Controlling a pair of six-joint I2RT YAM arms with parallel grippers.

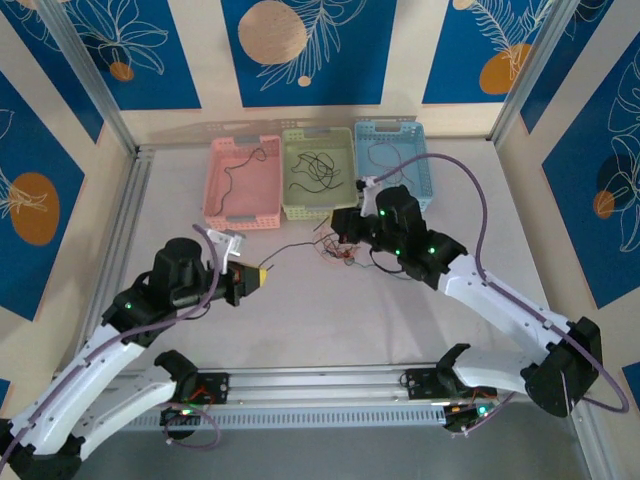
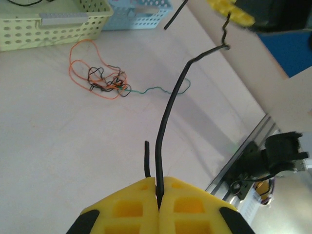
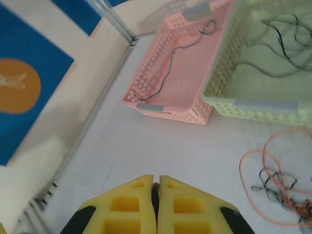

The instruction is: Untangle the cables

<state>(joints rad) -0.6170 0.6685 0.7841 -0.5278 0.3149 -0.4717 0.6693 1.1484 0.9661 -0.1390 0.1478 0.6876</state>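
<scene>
Several cables (image 1: 312,170) lie sorted in the three baskets along the far edge: one dark strand in the pink basket (image 1: 212,185) on the left, a handful in the green basket (image 1: 318,212) in the middle, and what looks like one more in the blue basket (image 1: 428,170) on the right. We judge that share of the work done.

What is left is the knot (image 2: 105,80) of orange, red, green and black wire on the tabletop (image 1: 300,330), just on the near side of the green basket.

One black cable (image 2: 168,112) is lifted off the tabletop. The left end effector (image 2: 158,195) is clenched on its near end. The right end effector (image 3: 156,183) is also clenched, and we judge that it pinches the far end of the same strand. We cannot tell whether this cable is free of the knot. By our reckoning, roughly half the job lies ahead.
</scene>
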